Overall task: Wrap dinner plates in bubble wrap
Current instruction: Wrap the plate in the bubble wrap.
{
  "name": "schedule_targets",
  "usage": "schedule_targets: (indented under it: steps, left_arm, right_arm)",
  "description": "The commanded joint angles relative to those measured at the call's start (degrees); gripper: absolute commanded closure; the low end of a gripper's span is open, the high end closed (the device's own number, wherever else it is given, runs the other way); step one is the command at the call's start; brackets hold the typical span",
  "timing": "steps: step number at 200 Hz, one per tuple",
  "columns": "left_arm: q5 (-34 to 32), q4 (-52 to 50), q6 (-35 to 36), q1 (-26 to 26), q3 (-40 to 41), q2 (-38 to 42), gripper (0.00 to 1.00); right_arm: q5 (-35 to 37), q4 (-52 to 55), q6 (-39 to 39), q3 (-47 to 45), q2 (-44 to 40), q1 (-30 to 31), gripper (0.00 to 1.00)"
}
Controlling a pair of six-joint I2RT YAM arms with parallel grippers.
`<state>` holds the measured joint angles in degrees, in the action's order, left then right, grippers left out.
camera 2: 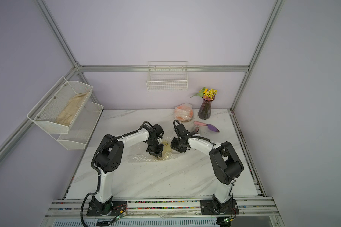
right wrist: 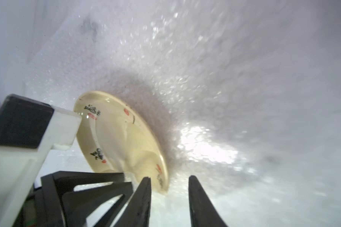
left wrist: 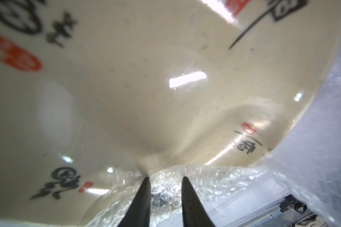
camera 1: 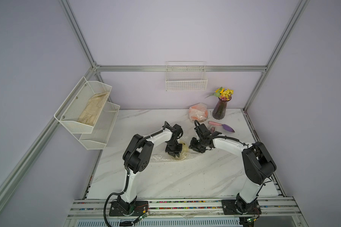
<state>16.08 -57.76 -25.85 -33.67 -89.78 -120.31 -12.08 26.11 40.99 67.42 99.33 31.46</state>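
Observation:
A pale cream plate (camera 1: 185,147) (camera 2: 167,147) with dark and red marks lies on a clear bubble wrap sheet (camera 1: 159,157) (camera 2: 138,157) mid-table. My left gripper (camera 1: 175,155) (camera 2: 158,155) points down at the plate's near rim. In the left wrist view the plate (left wrist: 126,88) fills the frame, and the left gripper (left wrist: 165,180) is part open around a bunched fold of bubble wrap (left wrist: 205,182). My right gripper (camera 1: 191,147) (right wrist: 169,180) is open beside the plate's right rim (right wrist: 118,133), with bubble wrap (right wrist: 224,78) behind it. An orange plate (camera 1: 198,113) sits wrapped at the back.
A purple vase of flowers (camera 1: 221,110), a pink and purple trowel (camera 1: 221,125) and a grey tape dispenser (camera 1: 212,128) stand at the back right. A wire basket (camera 1: 186,80) hangs on the back wall. Mesh shelves (camera 1: 91,135) on the left hold a beige cloth (camera 1: 93,110).

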Motion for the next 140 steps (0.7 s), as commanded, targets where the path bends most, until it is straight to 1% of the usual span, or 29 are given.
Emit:
schedule_targets:
  steps: [1, 15, 22, 35, 39, 56, 64, 76, 91, 102, 122, 140]
  left_arm:
    - [-2.86, 1.07, 1.06, 0.47, 1.89, -4.81, 0.72]
    - [-2.60, 1.07, 1.10, 0.56, 1.89, -4.85, 0.72]
    - [-2.56, 0.94, 1.13, 0.54, 1.89, -4.91, 0.72]
    - [-2.11, 0.89, 1.05, 0.62, 2.13, -4.89, 0.72]
    - [-2.05, 0.89, 1.06, 0.62, 2.15, -4.91, 0.72]
    - [-1.59, 0.89, 1.06, 0.62, 2.32, -4.76, 0.72]
    - [-1.61, 0.89, 1.10, 0.62, 2.33, -4.76, 0.72]
    - [-1.68, 0.80, 1.06, 0.71, 2.17, -4.92, 0.72]
    - [-1.43, 0.80, 0.91, 0.71, 1.85, -5.27, 0.72]
    - [-1.22, 0.80, 0.84, 0.70, 1.71, -5.56, 0.72]
    - [-1.11, 1.02, 0.71, 0.71, 2.01, -5.52, 0.72]
    - [-0.79, 1.92, 0.61, 0.88, 3.00, -5.20, 0.72]
  right_arm:
    - [8.92, 12.59, -8.36, 1.73, -5.26, -0.44, 0.55]
    - [9.38, 16.88, -11.30, 1.58, -7.73, -0.42, 0.50]
    - [9.38, 19.20, -14.34, 1.52, -8.94, -0.44, 0.48]
    - [7.60, 21.48, -14.95, 0.41, -12.00, -0.44, 0.43]
    - [6.51, 21.40, -14.98, -0.21, -13.13, -0.44, 0.41]
    - [1.08, 19.51, -13.25, -4.59, -18.28, -0.31, 0.21]
    - [-2.75, 17.64, -12.35, -7.06, -19.89, -0.26, 0.17]
    - [-6.27, 14.23, -11.04, -10.39, -20.34, 0.30, 0.17]
    - [-7.34, 8.07, -9.45, -13.89, -20.32, 0.97, 0.17]
    - [-6.65, 3.73, -8.38, -15.00, -18.97, 0.97, 0.17]
    - [-6.88, -2.61, -6.38, -15.18, -12.73, 0.97, 0.18]
    - [-3.16, -6.99, -3.63, -15.56, -8.74, -0.32, 0.18]
